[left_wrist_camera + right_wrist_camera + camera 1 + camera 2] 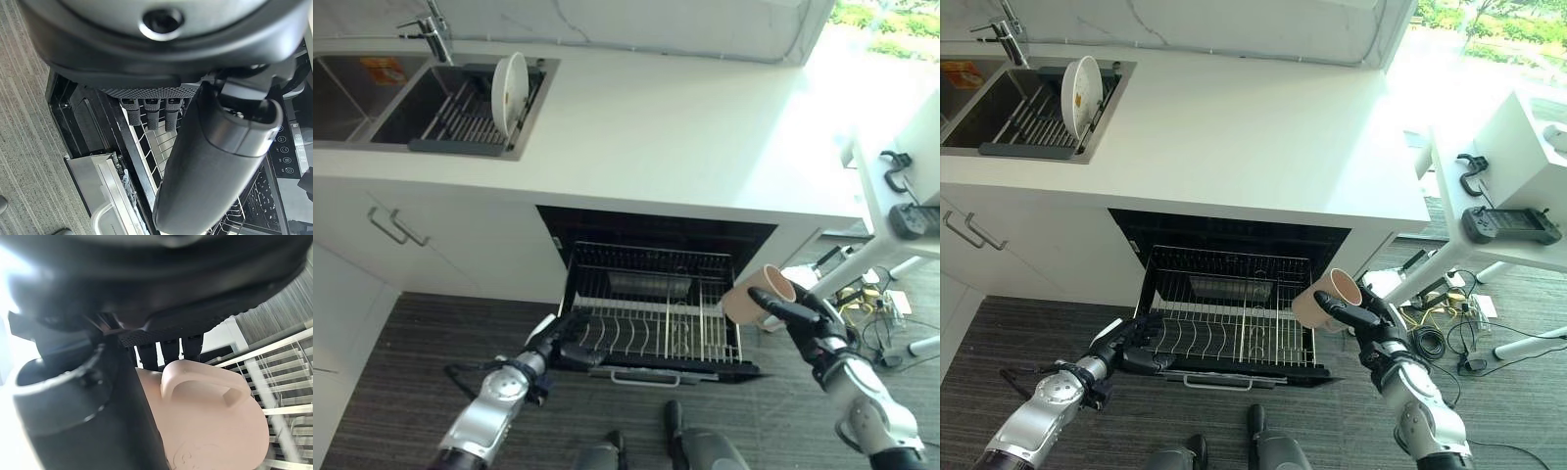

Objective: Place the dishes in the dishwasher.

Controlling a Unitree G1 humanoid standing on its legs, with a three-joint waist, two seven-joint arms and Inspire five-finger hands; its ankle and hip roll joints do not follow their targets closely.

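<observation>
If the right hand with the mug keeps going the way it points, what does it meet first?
Probably the pulled-out dishwasher rack: the right hand holds the pink mug just off the rack's right edge, pointing toward it. Depth is unclear, so it may pass above the wires.

A white counter [685,127] with a sink [372,98] stands over grey striped floor [411,343], bright daylight at right.

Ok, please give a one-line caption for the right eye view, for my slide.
Right hand holds a pink mug beside the pulled-out dishwasher rack; left hand at its front corner.
</observation>
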